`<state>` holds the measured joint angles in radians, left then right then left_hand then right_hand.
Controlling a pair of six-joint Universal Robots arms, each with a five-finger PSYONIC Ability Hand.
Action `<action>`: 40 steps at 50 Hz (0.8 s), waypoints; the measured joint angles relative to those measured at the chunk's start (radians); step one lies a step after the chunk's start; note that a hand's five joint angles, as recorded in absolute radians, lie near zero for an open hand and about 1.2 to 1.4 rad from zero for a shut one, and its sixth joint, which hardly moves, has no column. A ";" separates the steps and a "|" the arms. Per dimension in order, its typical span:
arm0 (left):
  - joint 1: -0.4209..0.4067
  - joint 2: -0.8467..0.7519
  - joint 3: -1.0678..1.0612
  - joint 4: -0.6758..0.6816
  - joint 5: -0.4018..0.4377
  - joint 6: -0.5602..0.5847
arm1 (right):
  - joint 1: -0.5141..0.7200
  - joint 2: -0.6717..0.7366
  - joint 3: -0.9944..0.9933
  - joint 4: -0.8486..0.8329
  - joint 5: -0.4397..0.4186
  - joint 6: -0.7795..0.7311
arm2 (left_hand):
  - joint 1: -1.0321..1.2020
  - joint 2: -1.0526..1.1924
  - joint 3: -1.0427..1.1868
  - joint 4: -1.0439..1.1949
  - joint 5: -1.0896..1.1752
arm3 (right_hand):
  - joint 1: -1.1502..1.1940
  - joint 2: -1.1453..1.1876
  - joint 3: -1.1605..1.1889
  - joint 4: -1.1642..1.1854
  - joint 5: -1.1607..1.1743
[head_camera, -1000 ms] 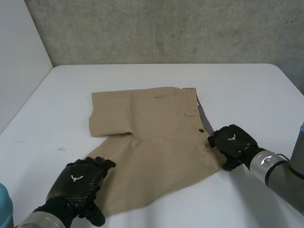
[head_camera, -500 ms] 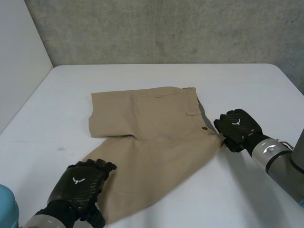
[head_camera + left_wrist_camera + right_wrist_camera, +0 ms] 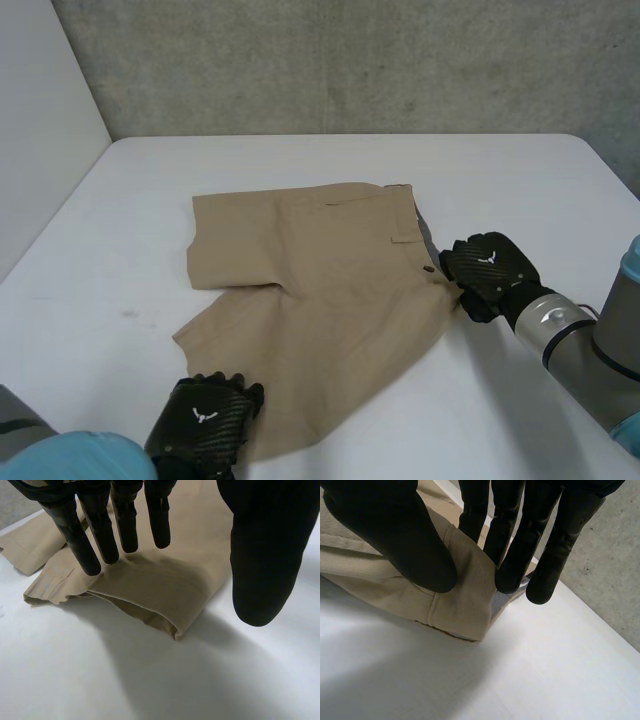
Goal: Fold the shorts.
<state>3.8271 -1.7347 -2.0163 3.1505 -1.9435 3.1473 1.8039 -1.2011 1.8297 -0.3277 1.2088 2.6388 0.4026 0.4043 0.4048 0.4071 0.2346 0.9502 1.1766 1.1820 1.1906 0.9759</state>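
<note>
Tan shorts (image 3: 320, 270) lie flat on the white table (image 3: 520, 190), with the waistband toward my right arm and the legs toward my left. My right hand (image 3: 492, 272) is at the near waistband corner. There its thumb (image 3: 395, 530) and fingers (image 3: 520, 540) pinch the raised band of the shorts (image 3: 465, 595). My left hand (image 3: 205, 425) is at the near leg's hem corner. Its straight fingers (image 3: 100, 535) hover just over the shorts (image 3: 165, 580), and its thumb (image 3: 265, 555) stands apart beside the cloth.
A grey concrete wall (image 3: 350, 60) rises behind the table, and a white panel (image 3: 40, 130) stands at the left. A small dark mark (image 3: 128, 313) is on the table left of the shorts. My right forearm (image 3: 580, 350) lies across the near right.
My right hand has closed its fingers on the waistband corner. My left hand has drawn back and to the right along the near leg's hem, its fingers closing a little.
</note>
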 measured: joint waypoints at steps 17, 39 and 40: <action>0.015 -0.089 0.012 0.106 -0.008 0.002 | -0.004 -0.005 0.007 0.000 0.000 0.000 | 0.290 0.272 0.268 0.269 0.261 | 0.000 0.000 0.000 0.000 0.000; 0.081 0.007 0.011 0.131 -0.007 0.104 | 0.006 -0.071 0.002 0.132 0.062 -0.040 | 0.718 0.790 0.776 0.783 0.746 | 0.000 0.000 0.000 0.000 0.000; 0.082 0.059 0.013 0.108 -0.006 0.127 | 0.007 -0.100 -0.004 0.200 0.066 -0.072 | 0.718 0.790 0.777 0.783 0.746 | 0.000 0.000 0.000 0.000 0.000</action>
<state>3.9090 -1.6757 -2.0028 3.2588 -1.9499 3.2743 1.8108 -1.3014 1.8260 -0.1276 1.2745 2.5664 1.1206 1.1947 1.1815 1.1901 0.9806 0.9502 1.1766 1.1821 1.1906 0.9759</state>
